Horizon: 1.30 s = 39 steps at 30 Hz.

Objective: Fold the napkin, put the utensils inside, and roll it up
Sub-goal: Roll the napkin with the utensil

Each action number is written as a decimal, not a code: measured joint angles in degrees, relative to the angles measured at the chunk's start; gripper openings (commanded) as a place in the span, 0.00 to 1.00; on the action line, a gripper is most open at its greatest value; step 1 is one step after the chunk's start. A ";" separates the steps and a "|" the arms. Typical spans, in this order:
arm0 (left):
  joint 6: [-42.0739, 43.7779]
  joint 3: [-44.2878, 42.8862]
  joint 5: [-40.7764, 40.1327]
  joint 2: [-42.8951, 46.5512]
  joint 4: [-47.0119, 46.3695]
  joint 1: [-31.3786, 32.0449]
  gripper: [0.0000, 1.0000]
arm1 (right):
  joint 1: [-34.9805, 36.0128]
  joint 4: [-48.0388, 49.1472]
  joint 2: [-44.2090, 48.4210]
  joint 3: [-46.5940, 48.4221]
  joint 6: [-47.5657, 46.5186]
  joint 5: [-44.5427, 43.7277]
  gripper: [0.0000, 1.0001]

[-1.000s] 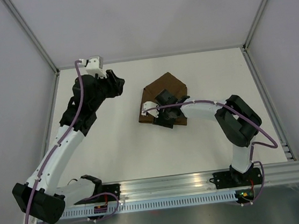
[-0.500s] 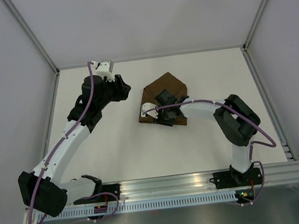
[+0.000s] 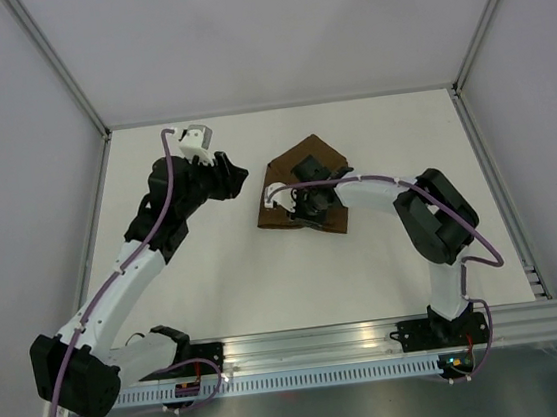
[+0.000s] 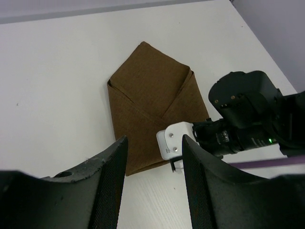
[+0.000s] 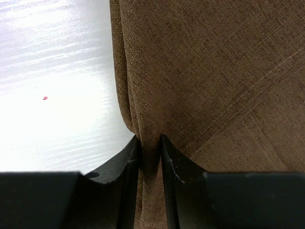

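Observation:
The dark brown napkin (image 3: 306,170) lies folded into a pointed packet at the table's middle back. It also shows in the left wrist view (image 4: 147,95) and fills the right wrist view (image 5: 214,71). My right gripper (image 3: 297,209) is at the packet's near left edge, shut on a fold of the cloth (image 5: 149,143). My left gripper (image 3: 238,178) is open and empty, hovering just left of the napkin, with the packet and the right wrist seen between its fingers (image 4: 116,171). The knife is out of view.
White tabletop (image 3: 215,266) enclosed by pale walls with metal frame posts (image 3: 61,67). The arm bases sit on a rail (image 3: 325,349) at the near edge. The right arm's wrist (image 4: 243,119) lies over the napkin's right side.
My left arm has swung right, bringing its open gripper closer to the napkin. My right gripper has stayed at the napkin's left edge, still on the cloth.

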<state>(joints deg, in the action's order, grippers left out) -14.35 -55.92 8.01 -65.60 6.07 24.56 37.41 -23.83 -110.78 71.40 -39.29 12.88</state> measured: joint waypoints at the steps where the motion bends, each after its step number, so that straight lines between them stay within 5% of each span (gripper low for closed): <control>1: 0.00 0.81 0.17 1.01 -0.72 0.00 0.54 | -0.48 -0.59 -0.35 0.55 -0.04 0.96 0.27; 9: 0.63 5.92 -0.37 6.38 -6.47 2.49 0.52 | -3.43 -4.33 -2.34 3.56 -1.20 7.48 0.19; 23: 9.92 22.18 -9.75 11.02 -19.82 15.89 0.51 | -9.05 -16.98 -9.99 14.56 -2.82 20.59 0.15; 39: 30.12 23.19 -13.16 -12.00 -30.38 25.07 0.57 | -12.79 -28.52 -14.58 20.28 -5.60 26.73 0.13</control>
<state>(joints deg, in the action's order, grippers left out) 15.77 -32.73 -5.15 -77.60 -24.32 49.63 24.62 -52.36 -125.36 91.68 -44.88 39.62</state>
